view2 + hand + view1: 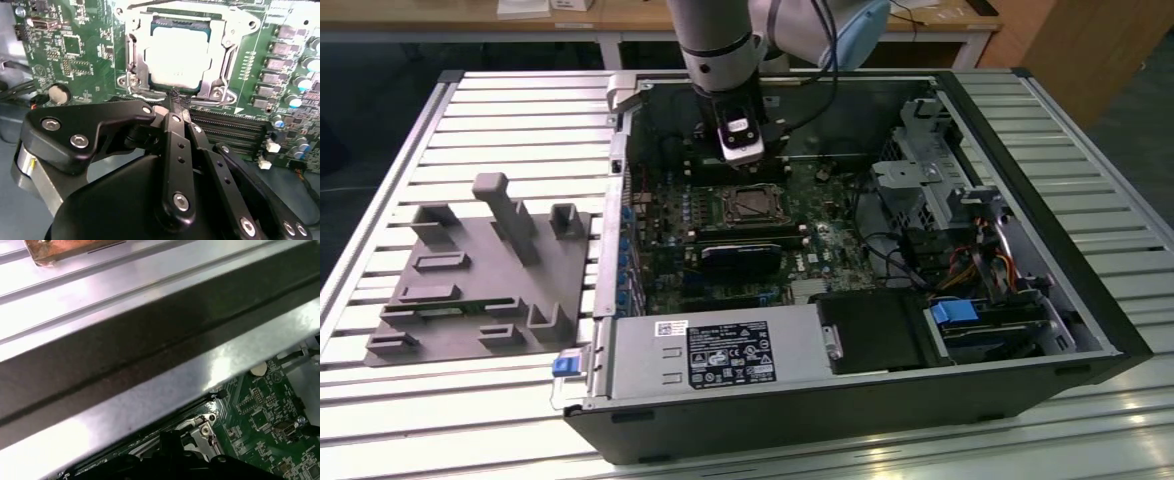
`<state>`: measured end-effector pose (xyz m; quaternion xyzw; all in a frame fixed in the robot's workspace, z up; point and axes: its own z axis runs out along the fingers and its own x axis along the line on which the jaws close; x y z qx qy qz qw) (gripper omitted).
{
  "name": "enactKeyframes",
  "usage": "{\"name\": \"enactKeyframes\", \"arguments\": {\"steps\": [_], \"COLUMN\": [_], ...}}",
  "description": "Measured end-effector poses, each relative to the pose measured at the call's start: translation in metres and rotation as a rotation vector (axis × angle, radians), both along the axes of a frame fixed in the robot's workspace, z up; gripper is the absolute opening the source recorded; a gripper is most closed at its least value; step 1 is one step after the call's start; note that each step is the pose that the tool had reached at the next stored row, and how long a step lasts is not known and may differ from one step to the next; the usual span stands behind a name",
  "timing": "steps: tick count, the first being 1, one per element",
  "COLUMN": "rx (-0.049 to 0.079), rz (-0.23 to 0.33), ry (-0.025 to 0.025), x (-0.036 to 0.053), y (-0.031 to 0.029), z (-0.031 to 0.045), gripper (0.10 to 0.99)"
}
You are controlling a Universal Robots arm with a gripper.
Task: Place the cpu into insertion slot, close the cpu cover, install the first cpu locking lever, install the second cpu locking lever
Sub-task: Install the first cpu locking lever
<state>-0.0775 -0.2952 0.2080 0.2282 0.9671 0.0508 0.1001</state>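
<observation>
1. Now the open case lies on a slatted metal table, with a grey fixture beside it on the exterior view's left.
2. Wooden desk stands behind the table.
3. Cpu sits in the slot on the green board, cover down around it.
4. Gripper is clenched with nothing seen between the fingers, its tip just beside the cover's edge.
</observation>
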Motion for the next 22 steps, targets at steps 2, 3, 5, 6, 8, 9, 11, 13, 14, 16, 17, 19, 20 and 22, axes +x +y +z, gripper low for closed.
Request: {"name": "enactKeyframes", "arguments": {"steps": [2,3,5,6,8,9,11,13,14,16,17,19,20,22], "rx": [-0.005,-0.007,-0.009,-0.009,-0.010,-0.011,-0.012,-0.014,-0.015,-0.016,-0.017,-0.019,-0.021,-0.027], "rz": [0.000,0.000,0.000,0.000,0.000,0.000,0.000,-0.001,-0.001,-0.001,-0.001,-0.001,-0.001,-0.001], "ry": [0.0089,0.0125,0.0167,0.0179,0.0195,0.0203,0.0220,0.0257,0.0267,0.0288,0.0298,0.0328,0.0363,0.0475], "x": [0.0007,0.0009,0.0012,0.0012,0.0013,0.0013,0.0014,0.0017,0.0018,0.0020,0.0020,0.0021,0.0021,0.0020], "y": [-0.0012,-0.0023,-0.0050,-0.0066,-0.0100,-0.0117,-0.0153,-0.0229,-0.0245,-0.0276,-0.0286,-0.0291,-0.0292,-0.0293], "z": [-0.0003,-0.0003,-0.0006,-0.0008,-0.0010,-0.0010,-0.0012,-0.0016,-0.0017,-0.0019,-0.0020,-0.0022,-0.0023,-0.0026], "gripper": [0.106,0.106,0.106,0.106,0.106,0.106,0.106,0.106,0.106,0.106,0.106,0.106,0.106,0.106]}}
